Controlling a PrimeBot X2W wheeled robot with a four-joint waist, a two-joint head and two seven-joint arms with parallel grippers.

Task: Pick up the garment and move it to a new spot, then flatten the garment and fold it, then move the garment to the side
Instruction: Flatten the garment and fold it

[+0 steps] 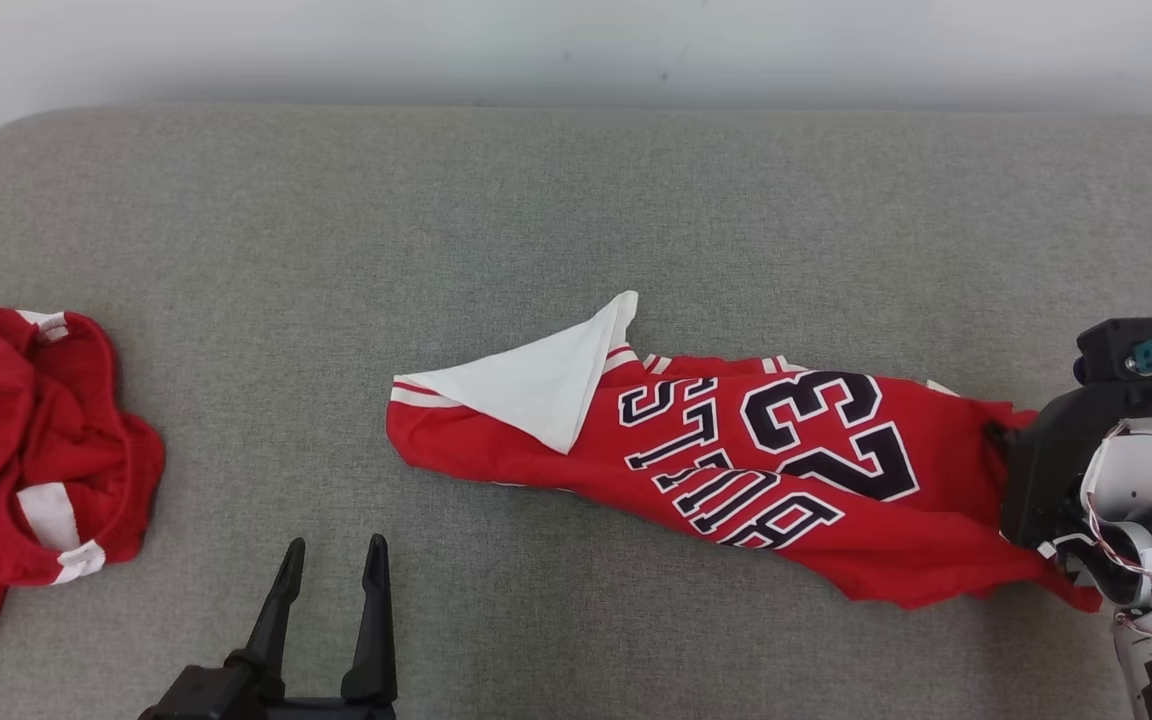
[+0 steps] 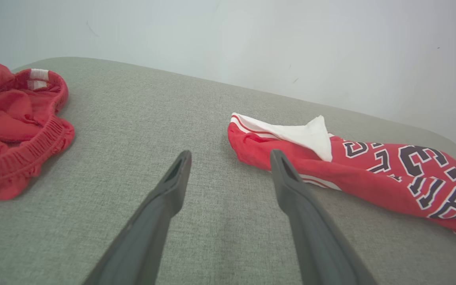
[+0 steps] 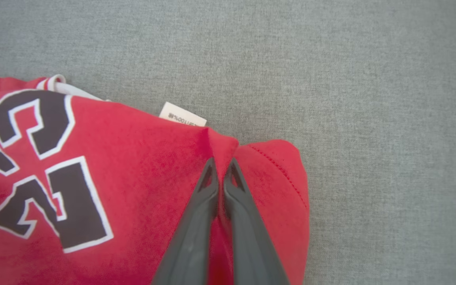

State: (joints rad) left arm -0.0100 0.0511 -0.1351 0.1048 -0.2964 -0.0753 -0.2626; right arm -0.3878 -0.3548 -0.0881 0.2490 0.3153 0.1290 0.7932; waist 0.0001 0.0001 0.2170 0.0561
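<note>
Garment point(image 1: 736, 460) lying long and rumpled on cushion point(image 1: 536, 200), stretched leftward from right pincer point(image 3: 221, 166). That pincer clenched on a raised pinch of red edge, likely for lifting by that end. Left pincer point(image 1: 335, 545) released, hovering over cushion just short of white-lined far end, probably idle. Second red heap point(image 1: 26, 450) off to its left.
</note>
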